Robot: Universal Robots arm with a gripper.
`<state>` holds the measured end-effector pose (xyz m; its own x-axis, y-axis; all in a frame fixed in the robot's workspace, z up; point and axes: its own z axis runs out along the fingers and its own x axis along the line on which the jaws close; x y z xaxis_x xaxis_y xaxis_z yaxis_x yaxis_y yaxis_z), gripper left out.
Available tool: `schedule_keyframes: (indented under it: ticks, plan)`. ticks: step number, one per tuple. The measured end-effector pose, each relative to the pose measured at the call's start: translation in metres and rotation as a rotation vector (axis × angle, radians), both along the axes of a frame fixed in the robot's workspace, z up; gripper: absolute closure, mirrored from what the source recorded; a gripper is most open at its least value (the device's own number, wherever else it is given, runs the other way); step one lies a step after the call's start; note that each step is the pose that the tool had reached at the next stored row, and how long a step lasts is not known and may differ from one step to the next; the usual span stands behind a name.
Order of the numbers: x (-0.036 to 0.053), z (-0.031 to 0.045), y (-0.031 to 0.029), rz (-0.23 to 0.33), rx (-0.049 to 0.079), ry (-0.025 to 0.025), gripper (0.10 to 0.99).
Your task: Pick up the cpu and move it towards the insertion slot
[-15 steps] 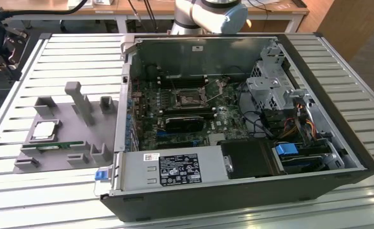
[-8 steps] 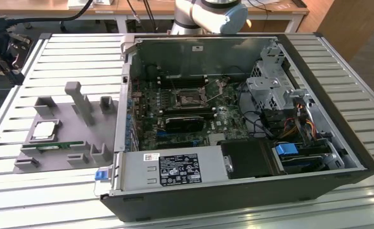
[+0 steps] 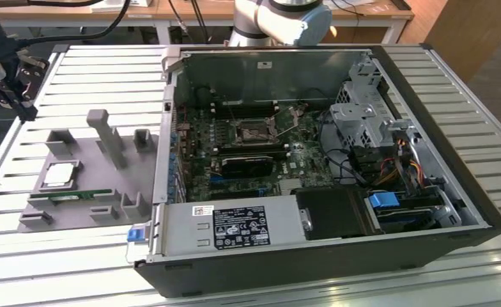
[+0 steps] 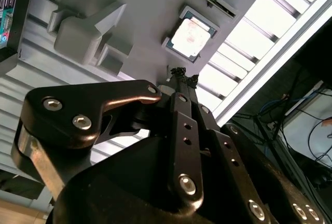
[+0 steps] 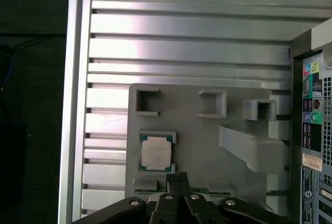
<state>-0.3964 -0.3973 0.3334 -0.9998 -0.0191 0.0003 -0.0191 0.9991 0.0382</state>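
The power supply label carries print; none legible.

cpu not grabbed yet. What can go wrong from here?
1. The gripper looks shut and short of the cpu. Descending like that could strike the chip or the grey fixture.
2. The memory stick lies close beside the cpu, so the gripper might snag it.
3. The insertion slot sits deep in the case.

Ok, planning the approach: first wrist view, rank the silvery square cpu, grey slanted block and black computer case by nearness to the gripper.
1. cpu, right beside the gripper.
2. slanted block, across the fixture.
3. computer case, beyond the fixture.
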Motion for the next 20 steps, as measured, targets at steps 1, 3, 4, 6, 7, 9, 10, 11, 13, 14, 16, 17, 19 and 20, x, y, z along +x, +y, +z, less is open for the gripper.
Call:
schedule_keyframes:
  ticks: [1, 3, 4, 6, 7, 9, 10, 11, 13, 14, 16, 17, 19, 20]
  plan:
    - [-0.0001, -0.0018, 0.0, 0.0, 0.0, 0.0, 0.984]
    - [-0.0004, -0.0054, 0.0, 0.0, 0.0, -0.0001, 0.984]
    - [-0.0005, -0.0074, 0.0, 0.0, 0.0, -0.0002, 0.984]
    - [-0.0008, -0.011, 0.0, 0.0, 0.0, -0.0002, 0.984]
    - [-0.001, -0.0128, 0.0, 0.0, 0.0, -0.0003, 0.984]
    - [-0.0014, -0.0164, 0.0, 0.0, 0.0, -0.0004, 0.984]
    - [-0.0017, -0.0182, 0.0, 0.0, 0.0, -0.0005, 0.984]
    - [-0.0019, -0.0199, 0.0, 0.0, 0.0, -0.0005, 0.984]
    - [-0.0025, -0.0234, 0.0, 0.0, 0.0, -0.0005, 0.984]
    - [-0.0028, -0.025, 0.0, 0.0, 0.0, -0.0006, 0.984]
    - [-0.0034, -0.0279, 0.0, 0.0, 0.0, -0.0006, 0.984]
    - [-0.0038, -0.0294, 0.0, 0.0, 0.0, -0.0006, 0.984]
    - [-0.0045, -0.0325, 0.0, 0.0, 0.0, -0.0006, 0.984]
    - [-0.005, -0.0339, 0.0, 0.0, 0.0, -0.0006, 0.984]
